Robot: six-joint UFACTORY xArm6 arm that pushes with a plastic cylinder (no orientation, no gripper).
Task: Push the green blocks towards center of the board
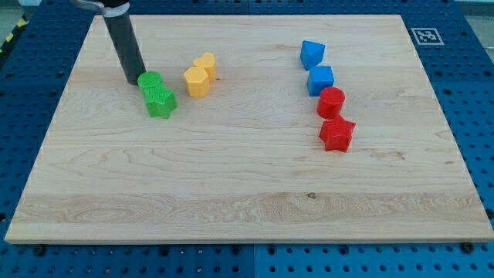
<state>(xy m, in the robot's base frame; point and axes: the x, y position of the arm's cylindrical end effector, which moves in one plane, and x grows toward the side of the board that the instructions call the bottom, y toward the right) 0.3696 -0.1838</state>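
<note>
Two green blocks sit close together at the view's upper left: a green round block and, touching it just below and to the right, a green star block. My tip stands right at the left side of the green round block, touching or nearly touching it. The dark rod rises from there towards the view's top left.
Two yellow blocks sit together just right of the green ones. At the view's right, a column holds a blue block, a blue cube, a red round block and a red star block. The wooden board lies on a blue table.
</note>
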